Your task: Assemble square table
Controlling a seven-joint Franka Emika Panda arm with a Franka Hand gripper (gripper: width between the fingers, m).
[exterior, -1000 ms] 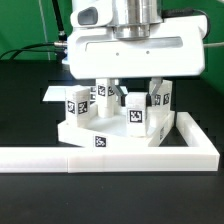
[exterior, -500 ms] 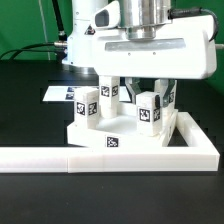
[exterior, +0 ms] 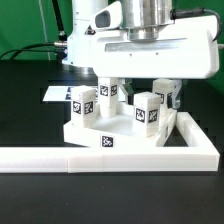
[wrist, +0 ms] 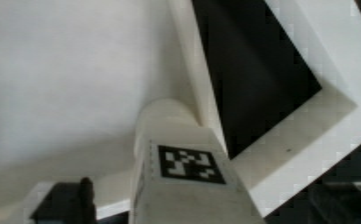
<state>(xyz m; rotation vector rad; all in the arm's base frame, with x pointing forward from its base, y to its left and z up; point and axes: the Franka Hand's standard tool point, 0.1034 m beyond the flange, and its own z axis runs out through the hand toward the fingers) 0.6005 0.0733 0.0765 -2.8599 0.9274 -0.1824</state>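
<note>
- The square table (exterior: 112, 128) is a white plastic slab with a raised rim, lying with its legs pointing up; a black-and-white tag (exterior: 107, 143) sits on its front edge.
- Four short white block legs stand upright on it, each with a square tag: a front leg towards the exterior view's left (exterior: 84, 106), a front leg towards that view's right (exterior: 147, 110), a rear leg on the left side (exterior: 104, 90) and a rear leg on the right side (exterior: 165, 94).
- The slab sits in the inner corner of the long white L-shaped barrier (exterior: 110, 155), its front edge against the long bar and its right side close to the short bar.
- In the wrist view, one tagged leg (wrist: 189, 160) rises close to the camera, with the slab's pale face (wrist: 70, 90) beside it and the barrier's edge (wrist: 319, 100) across the dark table.
- The gripper (exterior: 135, 85) hangs over the table's front right leg; its fingers stand apart and grasp nothing visible.
- Behind lies a flat white marker board (exterior: 60, 93) on the black tabletop (exterior: 110, 195).
</note>
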